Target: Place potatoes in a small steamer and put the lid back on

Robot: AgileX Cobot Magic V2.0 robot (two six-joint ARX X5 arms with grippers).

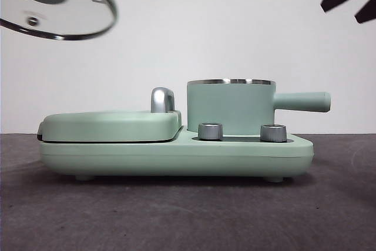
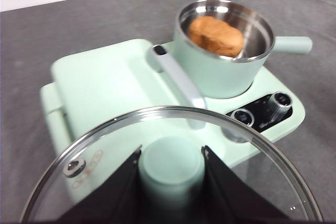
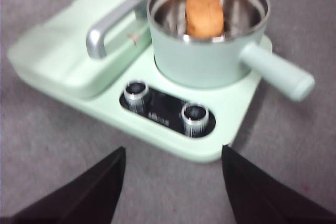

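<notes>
The potato (image 2: 215, 35) already sits inside the steamer (image 1: 230, 108). The left tool (image 2: 171, 167) grips the lid (image 1: 54, 3) by its knob, high to the steamer's left; covering remains. The right tool (image 3: 173, 177) waits agape, empty.

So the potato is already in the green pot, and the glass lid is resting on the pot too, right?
Not quite. The potato is in the green pot, but the glass lid is held up by the left pincer, away from the pot; the left wrist view shows it.
</notes>
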